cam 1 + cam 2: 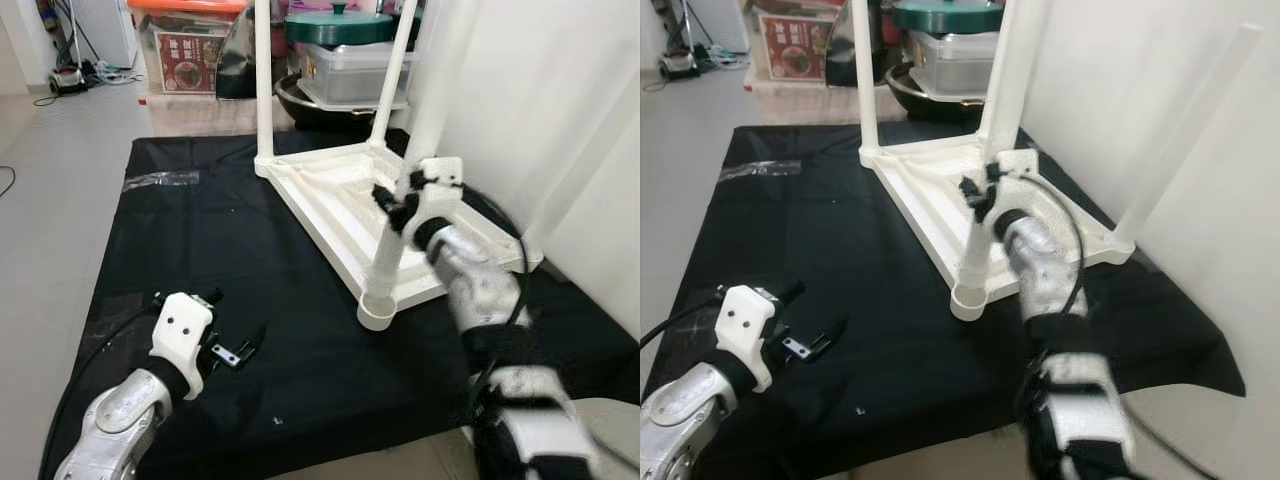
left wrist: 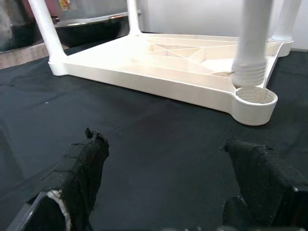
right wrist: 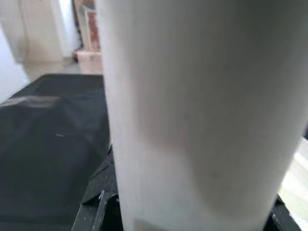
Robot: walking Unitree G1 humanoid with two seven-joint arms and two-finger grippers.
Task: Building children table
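The white plastic table top (image 1: 340, 195) is laid upside down on the black cloth (image 1: 200, 250) spread over a table, and three white tubular legs are seen standing in its corner sockets. The fourth white tubular leg (image 1: 400, 200) is held tilted, its lower end just above the open round socket (image 2: 254, 96) at the near corner of the table top; it is judged not yet seated, so this last insertion is what remains. The right hand (image 1: 408, 205) is clamped around that leg partway up, above the table top's near edge. The left hand (image 1: 232, 350) is held low over the cloth, well apart from the table top's near corner, its fingers (image 2: 82, 168) spread apart and empty.
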